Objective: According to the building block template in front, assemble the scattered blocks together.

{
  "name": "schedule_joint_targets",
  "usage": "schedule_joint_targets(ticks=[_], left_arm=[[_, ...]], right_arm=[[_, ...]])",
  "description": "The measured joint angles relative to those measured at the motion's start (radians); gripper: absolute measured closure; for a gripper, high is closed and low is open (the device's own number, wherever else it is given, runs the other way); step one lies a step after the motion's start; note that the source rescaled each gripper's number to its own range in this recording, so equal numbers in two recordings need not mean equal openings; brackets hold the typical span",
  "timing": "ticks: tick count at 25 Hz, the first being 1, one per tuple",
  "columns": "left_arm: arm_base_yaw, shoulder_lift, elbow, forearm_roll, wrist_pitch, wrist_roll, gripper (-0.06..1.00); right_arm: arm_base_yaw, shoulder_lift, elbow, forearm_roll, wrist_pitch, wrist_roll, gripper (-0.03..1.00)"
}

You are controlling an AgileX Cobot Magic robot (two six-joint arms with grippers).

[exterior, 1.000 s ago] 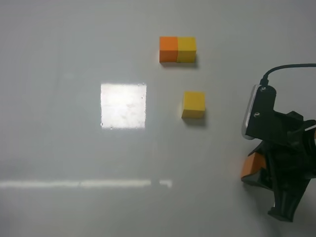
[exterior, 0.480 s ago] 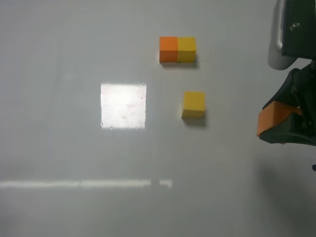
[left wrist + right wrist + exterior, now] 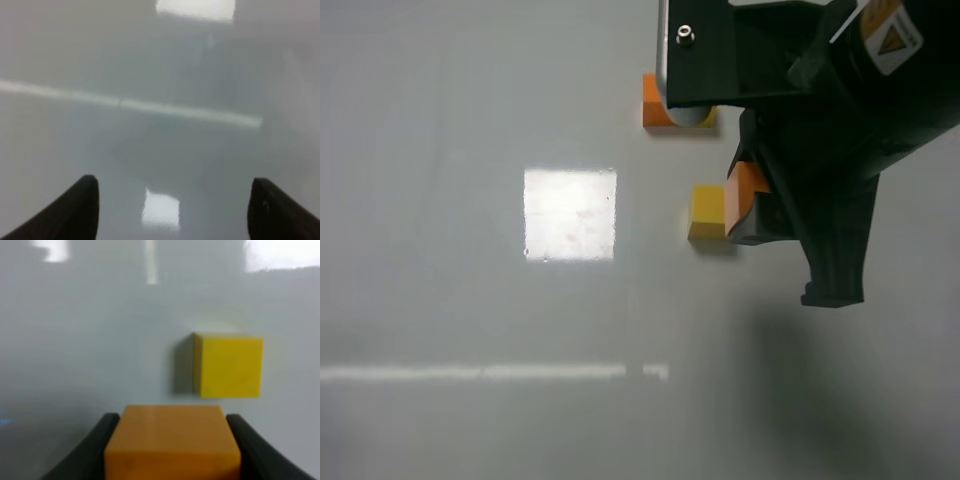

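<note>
**Orange block held beside the yellow block**

The right end effector [image 3: 745, 200] pinches the orange block [image 3: 748, 190] between its two dark fingers, one on each opposite side face, as the right wrist view shows [image 3: 172, 440]. The yellow block [image 3: 707, 212] lies flat on the pale grey tabletop [image 3: 470, 300]. In the high view the orange block sits just to the right of the yellow block, and their edges meet there. The wrist view shows the yellow block [image 3: 230, 366] ahead of the held cube and a little off to one side. Whether the two actually touch cannot be told.

The template [image 3: 653, 100] lies farther up the high view than the yellow block and apart from it. The right arm covers most of it, leaving its orange end and a sliver of yellow visible.

The left end effector [image 3: 172, 200] appears only in its own wrist view. Its fingers are spread wide, with nothing between them but bare tabletop.
</note>
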Motion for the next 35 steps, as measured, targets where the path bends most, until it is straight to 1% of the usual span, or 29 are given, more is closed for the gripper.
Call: schedule_joint_targets(ticks=[4,6,10,12,17,25,29,33,35], left_arm=[[0.000,0.000,0.000,0.000,0.000,0.000,0.33],[0.000,0.000,0.000,0.000,0.000,0.000,0.33],[0.000,0.000,0.000,0.000,0.000,0.000,0.33],[0.000,0.000,0.000,0.000,0.000,0.001,0.33],[0.000,0.000,0.000,0.000,0.000,0.001,0.33],[0.000,0.000,0.000,0.000,0.000,0.001,0.33],[0.000,0.000,0.000,0.000,0.000,0.001,0.33],[0.000,0.000,0.000,0.000,0.000,0.001,0.33],[0.000,0.000,0.000,0.000,0.000,0.001,0.33]], right_arm=[[-0.001,0.072,-0.034,0.001,-0.047,-0.014,0.97],[-0.018,0.113,-0.066,0.019,-0.054,-0.017,0.97],[-0.105,0.183,-0.159,0.149,-0.082,-0.064,0.97],[-0.130,0.197,-0.182,0.182,-0.109,-0.086,0.97],[-0.134,0.250,-0.191,0.189,-0.144,-0.108,0.97],[-0.138,0.315,-0.191,0.174,-0.170,-0.149,0.97],[-0.171,0.316,-0.191,0.172,-0.181,-0.160,0.97],[-0.214,0.316,-0.191,0.205,-0.180,-0.163,0.97],[-0.222,0.316,-0.191,0.215,-0.178,-0.163,0.97]])
